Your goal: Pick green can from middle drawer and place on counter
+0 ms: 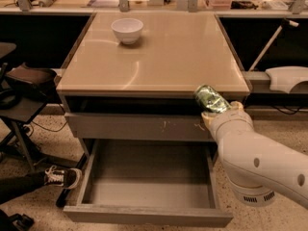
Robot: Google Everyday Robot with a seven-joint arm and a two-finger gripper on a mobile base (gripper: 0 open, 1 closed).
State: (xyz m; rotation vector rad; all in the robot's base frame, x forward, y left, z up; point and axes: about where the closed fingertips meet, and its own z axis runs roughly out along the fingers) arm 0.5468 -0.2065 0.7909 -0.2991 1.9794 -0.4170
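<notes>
The green can (210,99) is off the ground, tilted, with its silvery top end pointing up and to the left. It hangs just in front of the front right edge of the desk (159,61), level with the pale rim, and does not rest on the top. The gripper (219,112) sits right behind and below the can, and its pale fingers (235,106) are pinched on the can's lower end. The white arm (264,167) runs from there down to the lower right corner of the view.

Below the can, the grey drawer front with white scuff marks (139,126) is closed or nearly so. Under it the middle drawer (144,215) is pulled far out, its bare grey floor showing with nothing in it.

On the tan desk top a white bowl (127,30) stands near the far left corner, well apart from the can. On the floor to the left, a black shoe with a white sole (62,177) lies beside the open drawer.
</notes>
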